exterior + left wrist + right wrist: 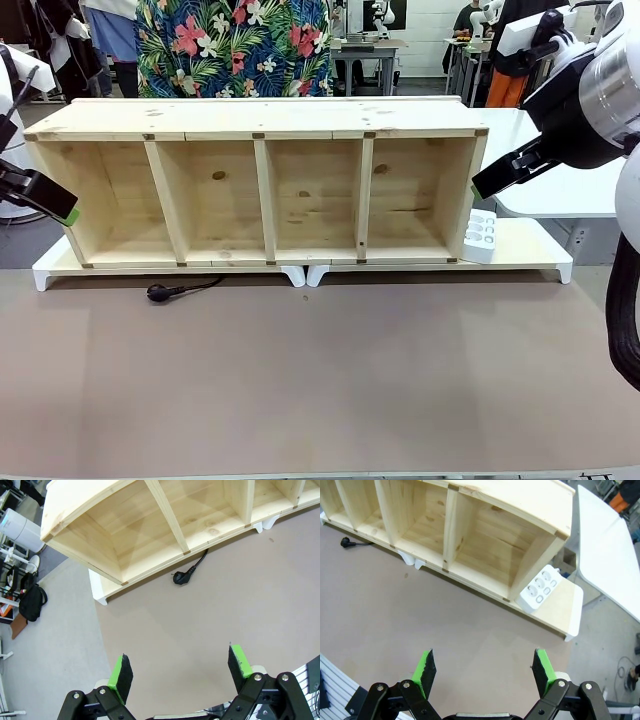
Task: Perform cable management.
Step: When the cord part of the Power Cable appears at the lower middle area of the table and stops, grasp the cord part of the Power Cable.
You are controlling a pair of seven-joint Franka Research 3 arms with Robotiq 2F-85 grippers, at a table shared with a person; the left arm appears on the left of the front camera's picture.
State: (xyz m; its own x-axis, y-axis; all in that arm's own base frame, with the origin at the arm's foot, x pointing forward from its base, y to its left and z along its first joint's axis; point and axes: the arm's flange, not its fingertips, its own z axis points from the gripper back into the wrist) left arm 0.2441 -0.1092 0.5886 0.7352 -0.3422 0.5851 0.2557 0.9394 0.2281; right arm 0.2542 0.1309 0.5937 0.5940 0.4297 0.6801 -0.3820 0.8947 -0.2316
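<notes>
Evidently little was done yet: the cable (166, 292) lay loose on the worktop (330, 390) toward its left edge, its plug just before the wooden shelf (262, 130). The left gripper (180, 667) and right gripper (483, 665) hovered released and empty, well apart from it.

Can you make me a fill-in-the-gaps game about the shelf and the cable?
The wooden shelf has ____ compartments. The cable on the table is coloured ____. The white power strip sits at the shelf's ____ end in the front view. The left hand and right hand are both ____.
Missing words: four, black, right, open.
</notes>
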